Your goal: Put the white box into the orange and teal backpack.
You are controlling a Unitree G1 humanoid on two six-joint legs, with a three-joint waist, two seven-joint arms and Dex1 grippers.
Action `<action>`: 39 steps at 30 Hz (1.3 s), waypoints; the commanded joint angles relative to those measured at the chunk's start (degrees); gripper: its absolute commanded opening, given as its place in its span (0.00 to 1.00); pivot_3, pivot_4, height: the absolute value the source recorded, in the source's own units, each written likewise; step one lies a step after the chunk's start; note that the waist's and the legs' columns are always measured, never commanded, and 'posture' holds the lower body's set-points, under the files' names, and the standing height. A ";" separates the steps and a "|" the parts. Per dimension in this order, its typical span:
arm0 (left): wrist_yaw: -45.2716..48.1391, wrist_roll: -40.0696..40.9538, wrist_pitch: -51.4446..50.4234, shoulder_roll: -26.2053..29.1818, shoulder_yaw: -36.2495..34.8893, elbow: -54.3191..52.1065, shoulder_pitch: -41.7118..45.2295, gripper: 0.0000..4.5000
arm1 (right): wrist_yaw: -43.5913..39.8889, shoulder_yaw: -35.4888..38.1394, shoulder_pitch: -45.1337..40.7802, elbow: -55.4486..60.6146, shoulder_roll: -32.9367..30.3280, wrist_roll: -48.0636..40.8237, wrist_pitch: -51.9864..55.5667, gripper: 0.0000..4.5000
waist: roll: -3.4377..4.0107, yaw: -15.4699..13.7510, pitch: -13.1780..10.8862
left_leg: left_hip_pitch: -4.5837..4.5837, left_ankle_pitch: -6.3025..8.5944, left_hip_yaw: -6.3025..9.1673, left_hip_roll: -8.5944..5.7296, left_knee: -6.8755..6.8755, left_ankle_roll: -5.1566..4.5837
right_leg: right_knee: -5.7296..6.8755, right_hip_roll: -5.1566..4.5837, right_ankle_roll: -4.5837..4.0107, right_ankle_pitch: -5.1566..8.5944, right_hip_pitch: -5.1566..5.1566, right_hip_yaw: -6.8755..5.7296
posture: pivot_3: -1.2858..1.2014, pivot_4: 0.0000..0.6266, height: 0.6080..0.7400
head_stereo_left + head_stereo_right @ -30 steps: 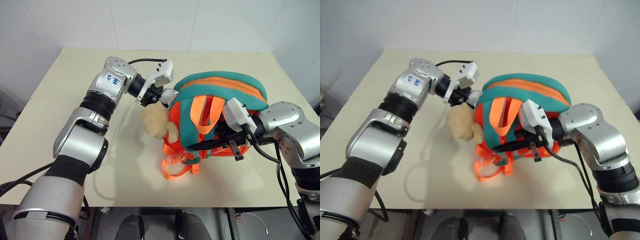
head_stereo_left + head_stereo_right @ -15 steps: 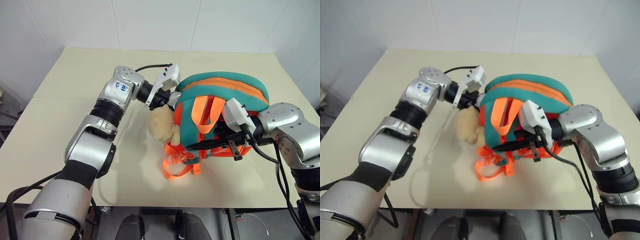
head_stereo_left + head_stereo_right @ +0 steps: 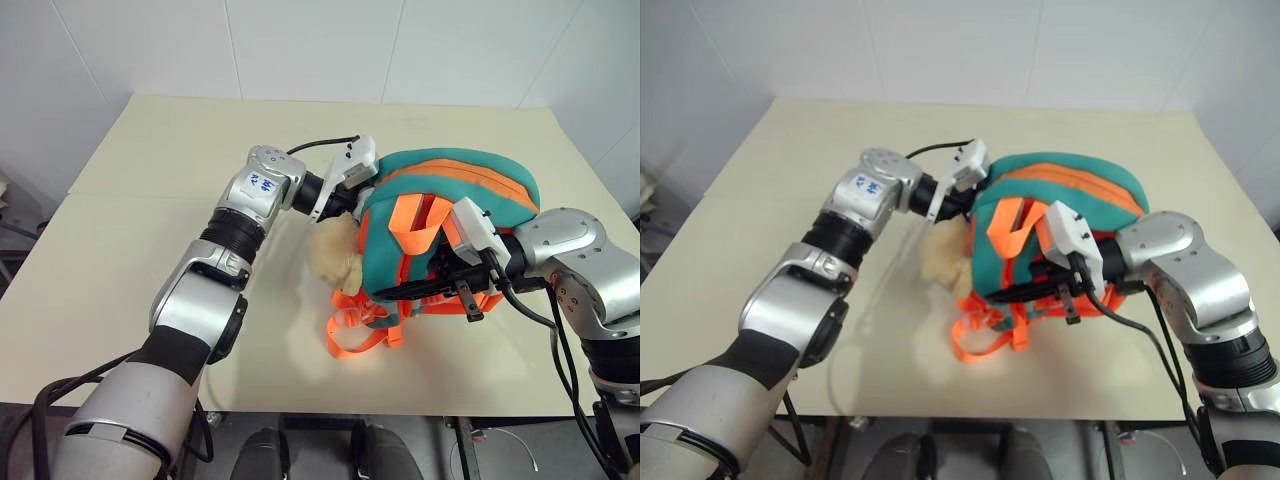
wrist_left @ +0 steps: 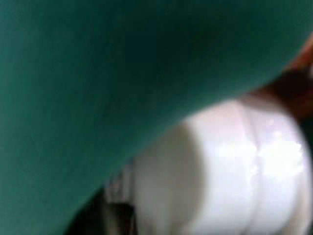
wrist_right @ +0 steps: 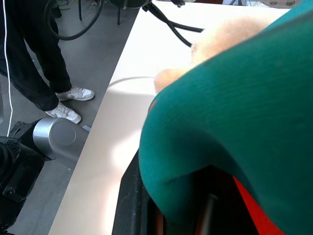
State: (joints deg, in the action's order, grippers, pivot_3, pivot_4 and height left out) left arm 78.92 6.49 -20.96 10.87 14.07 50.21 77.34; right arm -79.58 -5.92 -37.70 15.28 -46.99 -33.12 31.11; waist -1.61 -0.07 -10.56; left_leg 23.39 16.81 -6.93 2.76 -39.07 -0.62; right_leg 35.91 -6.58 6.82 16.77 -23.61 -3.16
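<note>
Your orange and teal backpack (image 3: pixel 445 215) sits on the beige tabletop (image 3: pixel 140 220), toward its right side, propped up with the teal top panel arching over and the orange webbing loops (image 3: pixel 365 335) spilling out onto the surface nearest you. The tan fuzzy pom-pom (image 3: pixel 335 255) hangs at the pack's left side, touching it. Your left hand (image 3: pixel 352 200) is pushed right up against the upper left edge of the pack, just above the pom-pom, and honestly you can't tell whether its fingers are spread or pinching anything, the fabric hides them. In the left wrist view the white box (image 4: pixel 220 171) shows as a rounded white end directly under a teal flap, so it's at the pack's opening on that side, mostly tucked under the fabric. Your right hand (image 3: pixel 405 290) is clenched tight on the backpack's lower front edge, black fingers lying across the teal trim. In the right wrist view a person's legs and white sneakers (image 5: pixel 68 100) stand on the floor beside the tabletop
</note>
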 commanded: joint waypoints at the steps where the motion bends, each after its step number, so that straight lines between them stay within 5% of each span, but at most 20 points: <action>1: -1.19 0.39 -0.20 -1.12 -1.10 -2.79 1.95 0.82 | 0.25 0.59 0.00 2.33 0.28 -0.68 -0.71 0.12 | 0.00 0.02 0.00 | 0.00 0.00 0.00 0.00 0.00 0.00 | 0.00 0.00 0.00 0.00 0.00 0.00 | 0.52 0.24 1.00; 4: 0.09 0.22 -0.76 1.04 -1.10 -4.34 2.40 0.99 | 0.22 0.71 0.06 2.33 0.14 -0.77 -0.69 0.12 | 0.00 0.05 0.00 | 0.00 0.00 0.02 0.01 0.00 0.00 | 0.01 0.01 0.00 0.00 -0.01 0.00 | 0.52 0.24 1.00; 28: 1.87 4.62 -5.74 19.50 -7.85 -20.47 -4.21 0.99 | -0.14 0.49 -1.21 0.58 -0.11 -0.14 -0.39 0.12 | 0.03 0.29 -0.02 | 0.01 0.01 0.01 0.03 0.03 0.03 | 0.00 0.02 0.00 0.00 -0.04 0.01 | 0.52 0.24 1.00; 39: -0.47 12.19 -8.37 20.83 -15.84 -21.98 -7.78 0.99 | 0.13 0.37 -1.63 0.29 0.32 -0.04 -0.11 0.12 | 0.03 0.25 -0.02 | 0.01 0.01 0.00 0.04 0.03 0.03 | 0.01 0.03 0.01 0.00 -0.03 0.01 | 0.52 0.24 1.00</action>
State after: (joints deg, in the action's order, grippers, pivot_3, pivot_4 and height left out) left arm 78.09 15.63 -28.15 31.18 0.61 31.01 69.65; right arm -79.31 -6.12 -38.27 15.12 -46.61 -32.76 31.25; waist -1.58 0.19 -10.57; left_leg 23.39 16.82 -6.94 2.80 -39.03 -0.58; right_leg 35.91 -6.56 6.83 16.77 -23.64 -3.15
